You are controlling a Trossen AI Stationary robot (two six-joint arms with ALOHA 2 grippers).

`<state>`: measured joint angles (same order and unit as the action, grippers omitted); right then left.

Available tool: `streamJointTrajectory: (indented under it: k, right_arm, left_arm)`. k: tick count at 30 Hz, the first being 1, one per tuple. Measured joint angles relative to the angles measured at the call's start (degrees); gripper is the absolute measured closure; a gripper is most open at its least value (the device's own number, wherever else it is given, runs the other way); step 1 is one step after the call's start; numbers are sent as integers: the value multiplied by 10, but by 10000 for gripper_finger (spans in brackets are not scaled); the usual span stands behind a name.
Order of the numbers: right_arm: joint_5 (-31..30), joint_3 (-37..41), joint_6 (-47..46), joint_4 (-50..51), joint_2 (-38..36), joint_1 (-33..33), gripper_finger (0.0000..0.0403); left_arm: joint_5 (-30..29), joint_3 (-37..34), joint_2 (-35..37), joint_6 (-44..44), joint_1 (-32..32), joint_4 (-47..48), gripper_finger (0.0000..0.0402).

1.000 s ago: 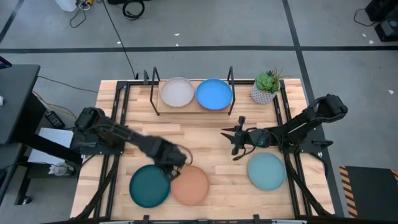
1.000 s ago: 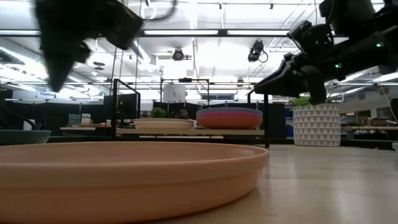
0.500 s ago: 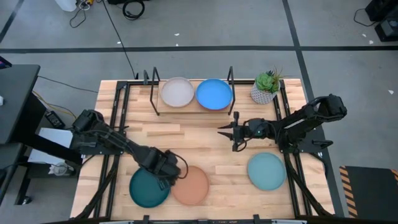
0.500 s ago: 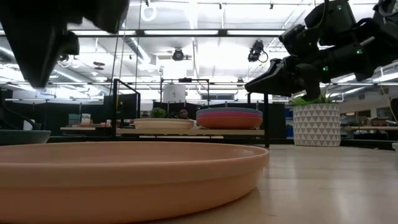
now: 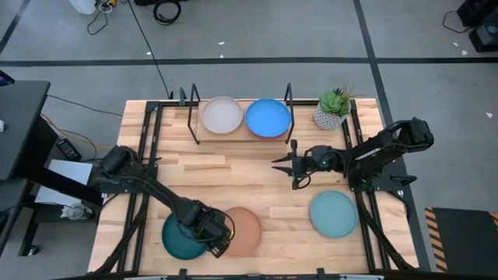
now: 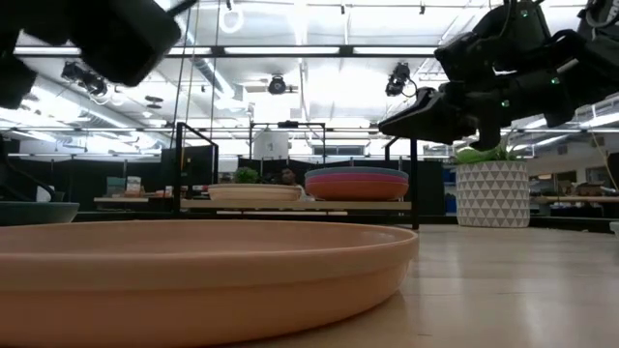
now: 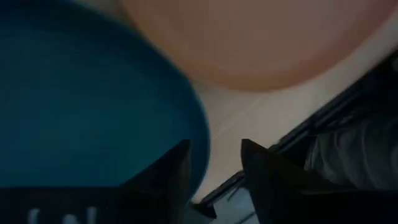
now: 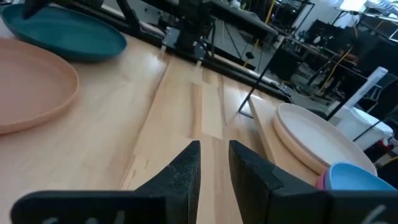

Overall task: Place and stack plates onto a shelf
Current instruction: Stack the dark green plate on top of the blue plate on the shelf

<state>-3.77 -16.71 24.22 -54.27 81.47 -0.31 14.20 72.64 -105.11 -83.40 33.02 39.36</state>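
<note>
1. From overhead, I had the left pincer (image 5: 212,236) low at the bench's (image 5: 233,173) near edge, between the dark teal plate (image 5: 181,237) and the tan plate (image 5: 243,231). The right pincer (image 5: 286,164) hovered mid-bench; the light blue plate (image 5: 334,214) lay near that arm. On the shelf (image 5: 240,134) sat a cream-topped stack (image 5: 222,115) and a blue-topped stack (image 5: 268,117).
2. At bench level, I saw pink under the blue plate (image 6: 356,172).
3. On the left wrist camera, its fingers (image 7: 171,171) stood slightly apart at the teal plate's (image 7: 87,99) rim, clasping nothing.
4. On the right wrist camera, its fingers (image 8: 186,165) were narrowly parted and empty.
</note>
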Motion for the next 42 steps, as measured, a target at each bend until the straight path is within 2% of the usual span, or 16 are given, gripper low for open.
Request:
streamJointTrajectory:
  k: [6,11,16,23,32,37,42]
  right_arm:
    - [4,0,0,-4,0,-18,313]
    - [10,0,0,-11,0,-35,313]
    - [40,0,-2,-20,0,-50,313]
    - [54,0,-3,-23,0,-53,313]
    - [54,0,-8,-25,0,-53,313]
    - [54,0,-32,-16,0,-53,313]
    - [55,0,-74,9,0,-45,313]
  left_arm:
    - [13,1,-20,-20,-3,-11,203]
    - [34,2,-37,-31,0,-12,199]
    - [70,2,-65,-33,1,-10,205]
    - [89,2,-75,-45,1,15,246]
    - [111,2,-73,-25,-4,64,379]
    - [136,8,-55,47,-19,105,387]
    - [114,68,-29,180,-49,252,387]
